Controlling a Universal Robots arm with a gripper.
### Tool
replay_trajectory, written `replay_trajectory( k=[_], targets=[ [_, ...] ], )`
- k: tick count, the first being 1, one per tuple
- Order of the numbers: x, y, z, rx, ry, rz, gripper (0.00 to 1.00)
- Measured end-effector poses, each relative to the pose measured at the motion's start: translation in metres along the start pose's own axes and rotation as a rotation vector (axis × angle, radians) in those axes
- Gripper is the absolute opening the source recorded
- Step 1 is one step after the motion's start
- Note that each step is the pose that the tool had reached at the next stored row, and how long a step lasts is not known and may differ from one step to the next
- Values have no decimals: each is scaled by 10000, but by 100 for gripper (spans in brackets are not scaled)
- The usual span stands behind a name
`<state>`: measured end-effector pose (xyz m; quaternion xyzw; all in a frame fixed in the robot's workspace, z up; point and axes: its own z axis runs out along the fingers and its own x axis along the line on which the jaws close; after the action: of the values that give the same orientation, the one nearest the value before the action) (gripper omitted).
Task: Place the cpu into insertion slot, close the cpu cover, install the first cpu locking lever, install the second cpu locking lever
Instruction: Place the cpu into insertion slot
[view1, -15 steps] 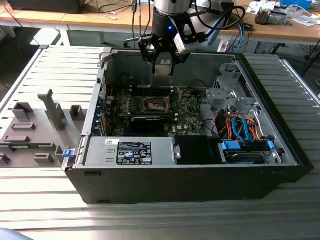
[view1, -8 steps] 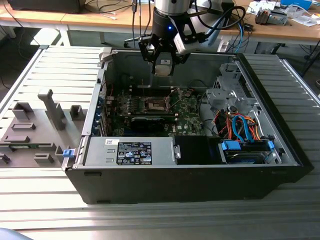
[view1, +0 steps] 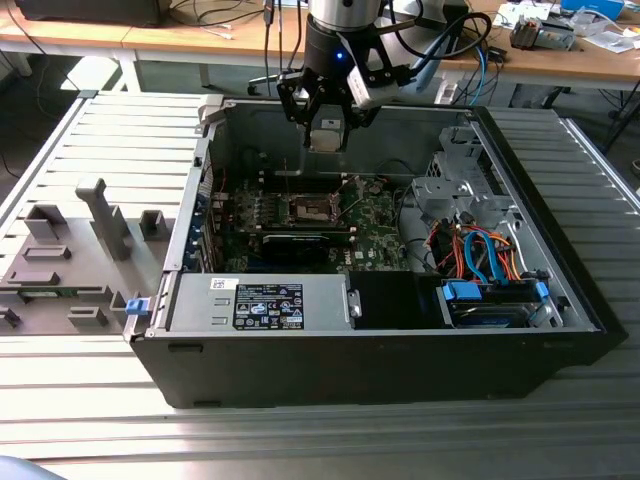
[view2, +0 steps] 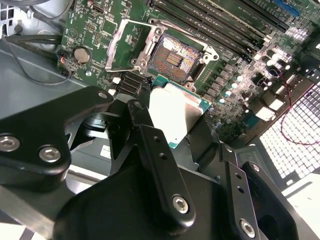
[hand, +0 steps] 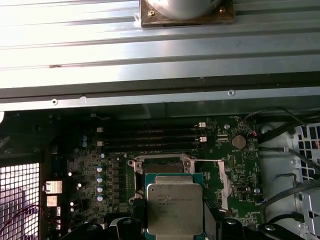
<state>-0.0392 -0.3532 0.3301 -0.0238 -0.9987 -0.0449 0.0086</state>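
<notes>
One cpu (view2: 176, 110), dull silver top, gripped at opposite edges by the part-open pincer (view2: 172, 127); held above the insertion slot (view2: 175, 56), apart from it. One cpu cover (view2: 115, 37), swung open beside the slot. Slot sits on the green circuit board (view2: 95, 25) inside the open computer case (view1: 400, 365), on the slatted table (view1: 100, 440).

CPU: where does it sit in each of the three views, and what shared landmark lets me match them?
Exterior view: the cpu hangs in the gripper over the open computer case.
Second wrist view: a bright metal square between the black fingers, beside the insertion slot.
First wrist view: a grey square overlapping part of the slot's rim.
Shared landmark: the insertion slot, its contacts exposed.
</notes>
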Motion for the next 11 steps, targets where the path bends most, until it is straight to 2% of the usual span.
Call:
replay_trajectory(
  k=[11],
  targets=[
    [0,0,1,-2,-7,83,54]
  ],
)
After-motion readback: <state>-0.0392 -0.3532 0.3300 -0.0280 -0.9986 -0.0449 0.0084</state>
